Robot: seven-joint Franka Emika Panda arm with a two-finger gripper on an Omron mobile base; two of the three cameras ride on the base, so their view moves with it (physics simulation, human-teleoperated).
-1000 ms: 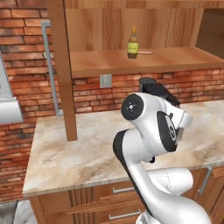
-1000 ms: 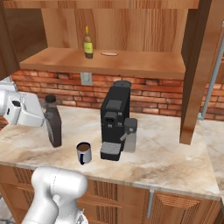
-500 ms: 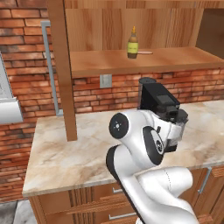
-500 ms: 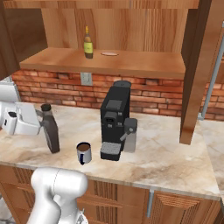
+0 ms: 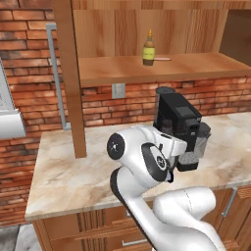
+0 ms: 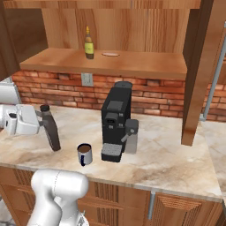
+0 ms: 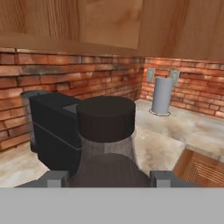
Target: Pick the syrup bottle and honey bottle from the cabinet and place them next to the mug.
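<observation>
The syrup bottle (image 6: pixel 50 129), dark brown with a black cap, leans slightly at the counter's left, its base at or just above the marble. My gripper (image 6: pixel 43 120) is shut on its neck from the left. In the hand view its black cap (image 7: pixel 106 116) rises between my fingertips (image 7: pixel 55 178). The white mug (image 6: pixel 84 154) with a blue handle stands a short way right of the bottle. The amber honey bottle (image 6: pixel 89 43) (image 5: pixel 148 48) stands upright on the shelf of the open wooden cabinet (image 6: pixel 132 66). In the left base view my arm hides the syrup bottle and mug.
A black coffee machine (image 6: pixel 116 120) (image 5: pixel 179 128) (image 7: pixel 52 133) stands just right of the mug. A small flat disc (image 6: pixel 110 54) lies on the shelf near the honey bottle. A wooden post (image 6: pixel 196 75) comes down at the right. A grey cylinder (image 7: pixel 162 95) stands on the far counter.
My arm has shifted slightly left with the syrup bottle, keeping it low beside the mug. The honey bottle and mug have not moved.
</observation>
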